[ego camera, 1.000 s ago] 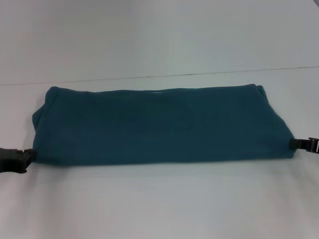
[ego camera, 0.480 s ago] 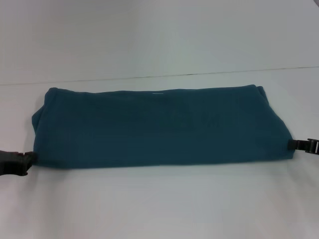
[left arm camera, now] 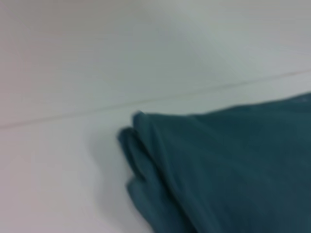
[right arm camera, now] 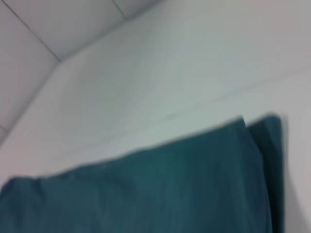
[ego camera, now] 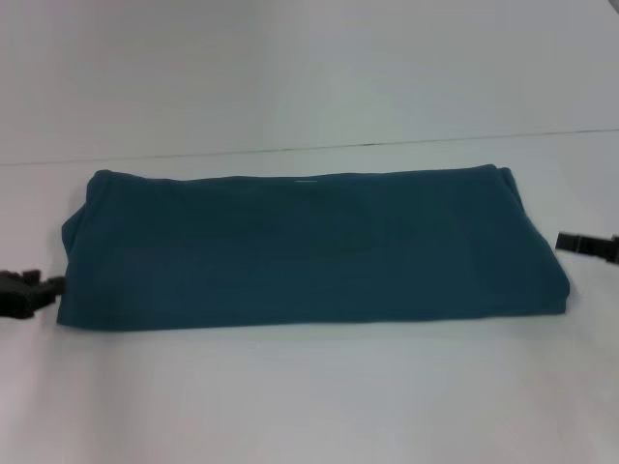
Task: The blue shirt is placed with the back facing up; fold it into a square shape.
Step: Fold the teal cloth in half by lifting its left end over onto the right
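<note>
Now | blue shirt [ego camera: 309, 246] folded, white table [ego camera: 309, 396] | end effector states unclear

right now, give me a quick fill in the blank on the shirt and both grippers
1. The blue shirt lies folded into a long ____ band on the white table.
2. The left gripper sits at the shirt's ____ end.
3. The right gripper is ____ the shirt, not touching it.

Missing words: horizontal; left; clear of
</note>
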`<state>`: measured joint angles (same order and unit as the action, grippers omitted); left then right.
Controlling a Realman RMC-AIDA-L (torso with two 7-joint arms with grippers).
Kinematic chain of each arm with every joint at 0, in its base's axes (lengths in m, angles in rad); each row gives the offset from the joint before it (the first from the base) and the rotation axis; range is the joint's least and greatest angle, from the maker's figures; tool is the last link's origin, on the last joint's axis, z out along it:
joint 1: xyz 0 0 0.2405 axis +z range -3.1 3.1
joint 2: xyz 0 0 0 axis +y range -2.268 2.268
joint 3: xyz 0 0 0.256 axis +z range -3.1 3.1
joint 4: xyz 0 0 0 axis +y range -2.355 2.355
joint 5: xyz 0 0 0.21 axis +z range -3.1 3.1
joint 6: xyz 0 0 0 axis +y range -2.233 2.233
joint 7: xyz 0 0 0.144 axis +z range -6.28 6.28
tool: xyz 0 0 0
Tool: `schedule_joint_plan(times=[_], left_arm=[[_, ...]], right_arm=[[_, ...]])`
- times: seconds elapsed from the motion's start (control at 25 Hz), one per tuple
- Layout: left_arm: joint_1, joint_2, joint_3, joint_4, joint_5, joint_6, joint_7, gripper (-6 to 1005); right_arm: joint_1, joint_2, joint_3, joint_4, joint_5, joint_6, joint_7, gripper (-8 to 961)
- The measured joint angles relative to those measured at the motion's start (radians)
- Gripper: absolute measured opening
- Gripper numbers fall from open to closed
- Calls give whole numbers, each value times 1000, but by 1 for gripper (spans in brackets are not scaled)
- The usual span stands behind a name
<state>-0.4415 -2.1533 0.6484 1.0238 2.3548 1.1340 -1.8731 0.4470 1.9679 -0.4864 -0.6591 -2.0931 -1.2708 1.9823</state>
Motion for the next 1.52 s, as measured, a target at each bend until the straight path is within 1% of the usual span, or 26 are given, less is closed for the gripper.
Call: schedule_joint_plan(times=[0.04,0.12,0.24,0.36,0.56,0.76,0.88,1.0,1.2,1.36,1.52], left_arm=[[3,-1,0,21,0,-3,-13,178],[7,-3,-1,53,0,-6,-37,248],[5,-4,-1,72,-2,-3,-61,343],[1,-5,2,71,-5,0,-67,437],[-10,-10,7,13,-31,3,-72,683],[-12,-10,7,-36,-49,-30,-65,851],[-12,-10,7,-59,-46,-64,-64,850],[-13,-10,7,-76,-37,-89,-64,850],[1,-10,3,-56,-64,-88,-63,849],[5,-10,-2,-23,-81,-47,-66,848],[2,-9,1,-11,-112,44,-57,848]], right_arm=[[-2,1,6,-14,11,-8,0,249],[-4,1,17,-33,33,-18,0,349],[0,-4,21,-44,61,-25,0,499],[16,-3,18,-40,68,-28,-7,582],[41,12,11,-26,77,-43,-25,720],[51,33,10,-26,107,-46,-40,717],[56,42,9,-22,120,-46,-50,716],[60,46,9,-16,127,-45,-55,716],[61,51,12,-14,128,-42,-65,716],[57,52,17,-12,128,-43,-68,716],[52,52,18,-8,128,-41,-71,715]])
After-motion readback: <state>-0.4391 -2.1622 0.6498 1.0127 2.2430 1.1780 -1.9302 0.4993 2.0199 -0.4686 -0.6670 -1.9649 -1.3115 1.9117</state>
